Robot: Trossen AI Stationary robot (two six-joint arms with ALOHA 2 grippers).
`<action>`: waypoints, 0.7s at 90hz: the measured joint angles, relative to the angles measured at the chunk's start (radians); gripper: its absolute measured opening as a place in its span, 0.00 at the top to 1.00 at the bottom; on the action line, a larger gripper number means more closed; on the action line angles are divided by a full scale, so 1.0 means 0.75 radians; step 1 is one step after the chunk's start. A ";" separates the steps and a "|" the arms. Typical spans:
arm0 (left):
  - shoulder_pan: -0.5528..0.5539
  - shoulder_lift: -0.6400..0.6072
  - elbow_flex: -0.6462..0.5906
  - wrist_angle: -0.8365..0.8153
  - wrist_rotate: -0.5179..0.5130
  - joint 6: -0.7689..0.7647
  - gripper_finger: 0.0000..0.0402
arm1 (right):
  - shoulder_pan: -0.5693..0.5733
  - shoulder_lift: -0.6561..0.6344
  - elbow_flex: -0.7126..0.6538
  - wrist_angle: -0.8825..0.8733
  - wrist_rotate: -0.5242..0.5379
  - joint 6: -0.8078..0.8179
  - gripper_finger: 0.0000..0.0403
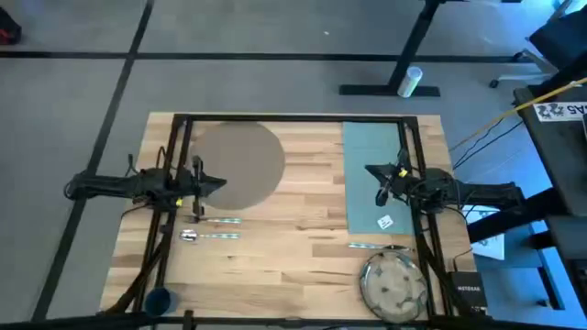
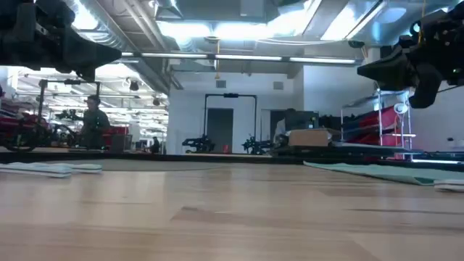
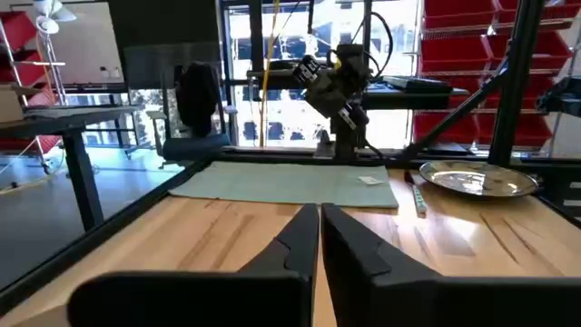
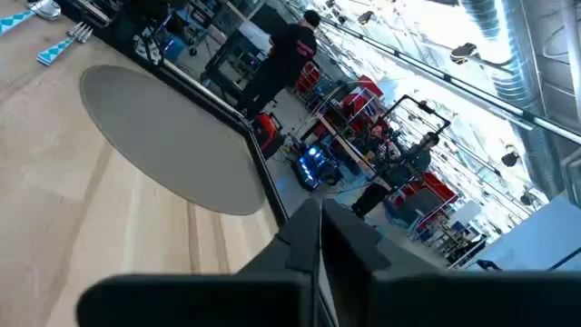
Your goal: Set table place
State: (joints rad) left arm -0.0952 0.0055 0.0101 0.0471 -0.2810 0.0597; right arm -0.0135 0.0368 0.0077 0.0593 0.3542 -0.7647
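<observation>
Both end effectors hang above the counter [image 1: 275, 247] with fingers pressed together, holding nothing: the left end effector [image 1: 220, 182] over the near edge of the round placemat [image 1: 240, 165], the right end effector [image 1: 371, 170] over the teal napkin [image 1: 371, 147]. A fork [image 1: 220, 221] and spoon [image 1: 206, 236] lie just below the left arm. Near the right corner sits the speckled plate [image 1: 393, 284], a knife [image 1: 376, 245] beside it. The dark-blue cup [image 1: 160, 300] stands at the left corner. A person [image 4: 281, 54] stands beyond the counter.
</observation>
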 joint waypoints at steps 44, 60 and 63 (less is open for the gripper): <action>0.000 0.000 0.000 0.000 0.000 0.000 1.00 | 0.000 0.000 0.000 0.000 -0.007 -0.498 1.00; 0.000 0.000 0.000 0.000 0.000 0.000 1.00 | 0.000 0.000 0.000 0.000 -0.009 -0.475 1.00; 0.000 0.000 0.000 0.000 0.000 0.000 1.00 | 0.000 0.000 0.000 0.000 -0.009 -0.441 1.00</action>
State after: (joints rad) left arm -0.0954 0.0053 0.0103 0.0471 -0.2810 0.0597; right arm -0.0135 0.0368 0.0077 0.0593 0.3471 -1.0952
